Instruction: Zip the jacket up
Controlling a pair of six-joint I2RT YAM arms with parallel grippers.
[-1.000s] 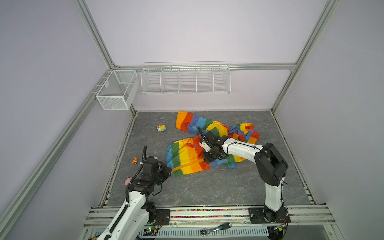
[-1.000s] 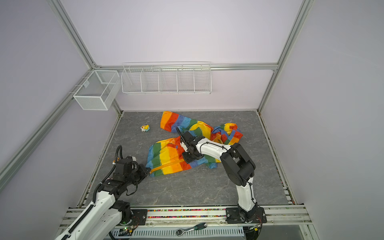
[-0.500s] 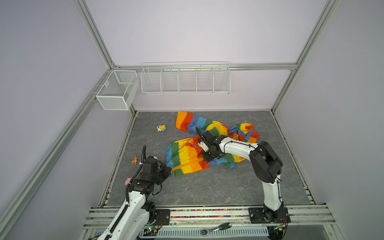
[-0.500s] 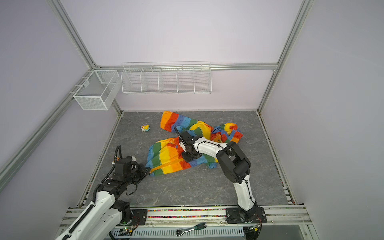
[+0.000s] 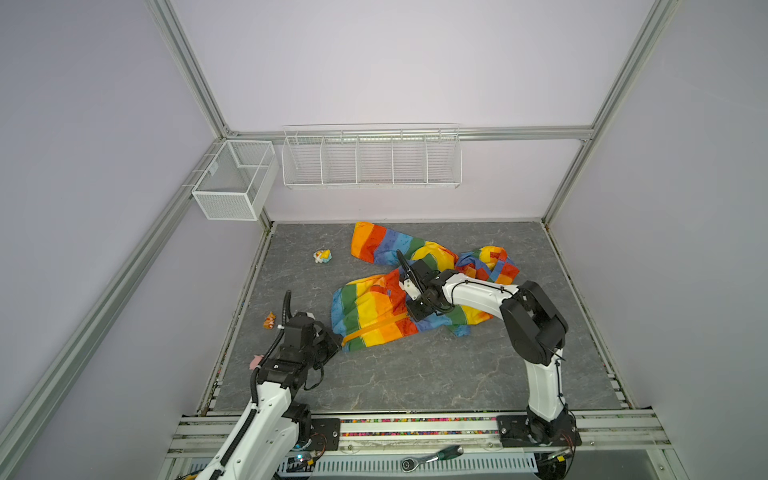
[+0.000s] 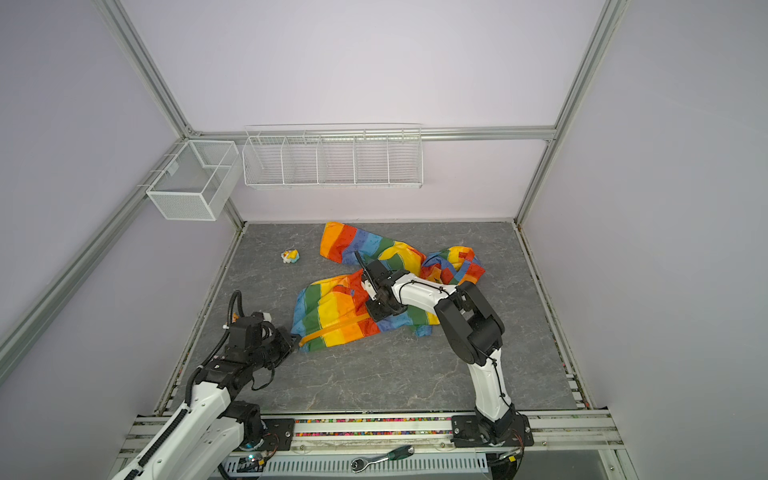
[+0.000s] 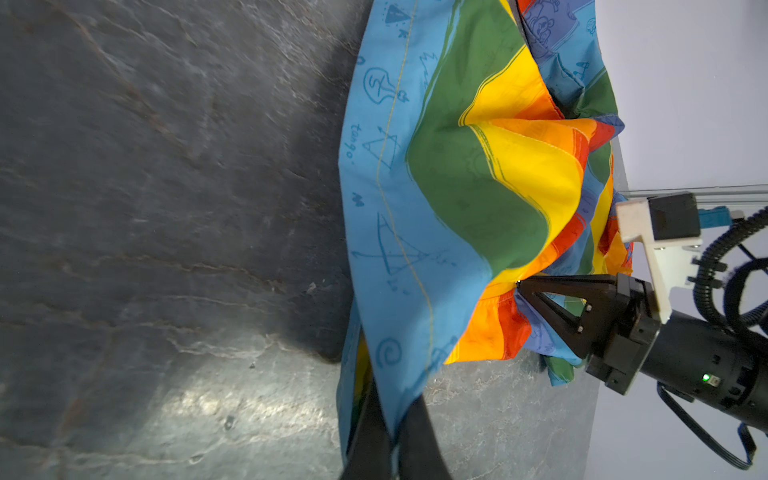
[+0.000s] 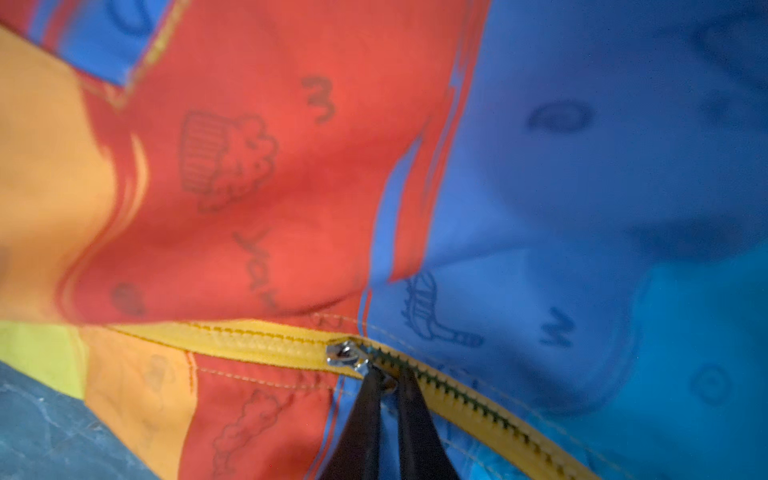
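Note:
The rainbow-striped jacket lies crumpled on the grey floor in both top views. Its orange-yellow zipper is closed up to the silver slider; beyond the slider the teeth stand open. My right gripper is shut on the slider's pull, at the middle of the jacket. My left gripper is shut on the jacket's blue bottom hem, at the near left corner. The left wrist view also shows the right gripper pinching into the fabric.
A small yellow toy lies at the back left. An orange scrap and a pink scrap lie by the left rail. Two white wire baskets hang on the walls. A ratchet tool rests on the front rail.
My right gripper's jaws have closed onto the zipper pull, and that arm's elbow has shifted slightly. The left arm and its hold on the hem have not moved.

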